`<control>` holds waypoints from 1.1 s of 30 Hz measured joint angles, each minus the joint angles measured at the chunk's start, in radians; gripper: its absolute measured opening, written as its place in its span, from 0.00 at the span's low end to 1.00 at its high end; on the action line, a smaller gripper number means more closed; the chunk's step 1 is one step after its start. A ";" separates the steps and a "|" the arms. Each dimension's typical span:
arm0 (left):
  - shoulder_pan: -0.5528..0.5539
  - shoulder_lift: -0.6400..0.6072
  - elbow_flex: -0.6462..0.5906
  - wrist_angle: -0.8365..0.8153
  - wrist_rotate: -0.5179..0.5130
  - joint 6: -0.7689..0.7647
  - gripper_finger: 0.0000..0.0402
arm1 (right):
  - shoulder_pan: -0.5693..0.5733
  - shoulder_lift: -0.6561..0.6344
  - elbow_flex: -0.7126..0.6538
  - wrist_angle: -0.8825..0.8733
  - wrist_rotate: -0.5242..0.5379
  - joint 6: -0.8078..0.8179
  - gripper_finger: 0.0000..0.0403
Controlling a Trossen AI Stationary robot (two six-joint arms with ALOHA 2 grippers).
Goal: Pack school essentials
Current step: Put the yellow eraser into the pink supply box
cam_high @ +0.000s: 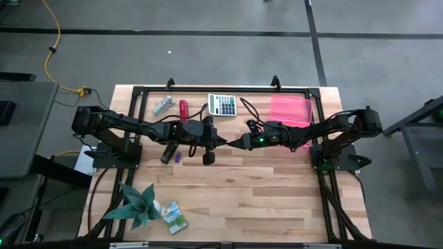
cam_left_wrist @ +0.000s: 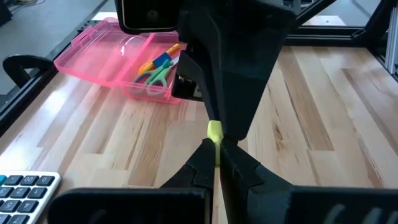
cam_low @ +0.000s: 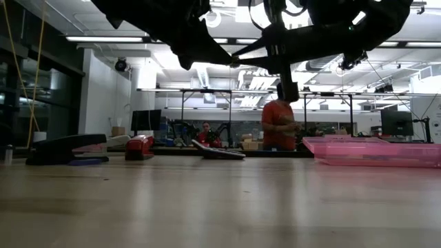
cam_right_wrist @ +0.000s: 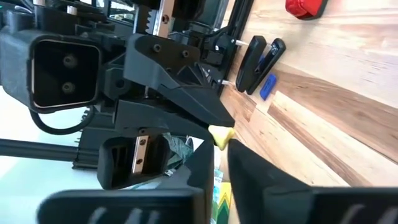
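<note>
Both arms stretched inward, grippers meeting tip to tip above mid-table. Left gripper (cam_left_wrist: pixel 216 155) and right gripper (cam_right_wrist: pixel 219 149) both pinched on one yellow stick (cam_left_wrist: pixel 214 132), held between them. One pink case (cam_left_wrist: pixel 112 56) lies open beyond the right gripper, holding green-handled scissors (cam_left_wrist: pixel 155 76). One calculator (cam_high: pixel 222 104), one red stapler (cam_high: pixel 183 108), one black stapler (cam_right_wrist: pixel 258 64), one blue eraser (cam_right_wrist: pixel 267 86) lie near the left gripper. Wooden table (cam_high: pixel 263 194); workshop behind, two people in it.
</note>
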 joint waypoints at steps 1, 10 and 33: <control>0.000 0.000 0.000 -0.001 0.003 0.001 0.00 | 0.000 0.000 0.000 -0.001 0.002 0.000 0.05; 0.001 0.000 0.000 -0.006 0.036 0.001 0.01 | 0.001 0.000 0.000 -0.001 0.013 -0.007 0.01; 0.064 -0.339 -0.065 -0.203 0.163 -0.151 0.38 | -0.126 -0.130 0.001 -0.128 -0.099 -0.251 0.00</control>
